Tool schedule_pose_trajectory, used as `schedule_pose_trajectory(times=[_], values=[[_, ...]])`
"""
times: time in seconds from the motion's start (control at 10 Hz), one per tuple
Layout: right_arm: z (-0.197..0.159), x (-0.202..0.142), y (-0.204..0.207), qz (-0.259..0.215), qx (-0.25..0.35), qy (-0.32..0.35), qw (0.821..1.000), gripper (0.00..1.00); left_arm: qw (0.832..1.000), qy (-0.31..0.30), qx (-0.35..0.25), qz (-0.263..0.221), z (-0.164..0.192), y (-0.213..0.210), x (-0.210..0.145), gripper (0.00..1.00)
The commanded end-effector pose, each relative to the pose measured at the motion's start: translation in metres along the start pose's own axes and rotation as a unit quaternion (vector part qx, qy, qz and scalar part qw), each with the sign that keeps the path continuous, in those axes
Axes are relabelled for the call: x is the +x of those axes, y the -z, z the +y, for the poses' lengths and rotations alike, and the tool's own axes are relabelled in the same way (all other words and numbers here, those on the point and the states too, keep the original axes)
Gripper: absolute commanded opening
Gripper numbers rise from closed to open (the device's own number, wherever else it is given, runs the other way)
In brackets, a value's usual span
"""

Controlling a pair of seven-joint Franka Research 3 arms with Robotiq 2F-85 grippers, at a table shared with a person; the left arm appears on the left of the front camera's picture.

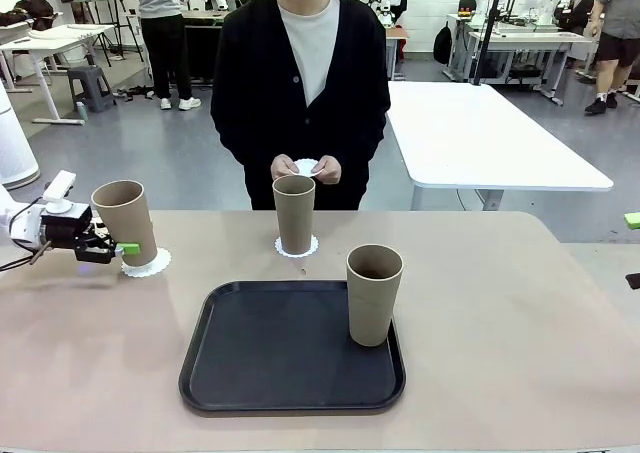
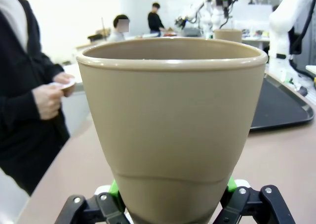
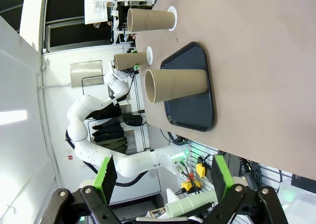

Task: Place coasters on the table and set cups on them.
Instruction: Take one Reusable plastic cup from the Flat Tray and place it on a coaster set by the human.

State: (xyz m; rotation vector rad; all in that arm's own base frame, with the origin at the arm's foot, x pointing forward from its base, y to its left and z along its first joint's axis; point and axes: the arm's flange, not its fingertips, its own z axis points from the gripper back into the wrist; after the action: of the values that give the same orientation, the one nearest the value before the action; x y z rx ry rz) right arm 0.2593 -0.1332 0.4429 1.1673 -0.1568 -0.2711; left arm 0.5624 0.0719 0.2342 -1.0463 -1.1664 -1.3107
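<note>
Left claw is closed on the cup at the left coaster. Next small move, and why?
Probably settle the cup upright and flat on the coaster, so the left claw can let go. The cup leans a little, with its rim tipped toward the arm. Its base meets the coaster, but I can't tell whether it sits flat.
</note>
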Motion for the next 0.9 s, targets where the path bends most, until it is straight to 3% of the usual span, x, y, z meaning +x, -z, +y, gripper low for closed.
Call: schedule_pose_trajectory(times=[0.0, 0.8], values=[[0.001, 0.001, 0.001, 0.0, 0.01, -0.005, 1.0, 1.0, 1.0, 0.006, -0.013, -0.009, 0.006, 0.001, 0.0, 0.82], [0.001, 0.001, 0.001, 0.0, 0.01, -0.005, 1.0, 1.0, 1.0, -0.026, -0.007, -0.004, 0.017, 0.005, -0.012, 0.82]])
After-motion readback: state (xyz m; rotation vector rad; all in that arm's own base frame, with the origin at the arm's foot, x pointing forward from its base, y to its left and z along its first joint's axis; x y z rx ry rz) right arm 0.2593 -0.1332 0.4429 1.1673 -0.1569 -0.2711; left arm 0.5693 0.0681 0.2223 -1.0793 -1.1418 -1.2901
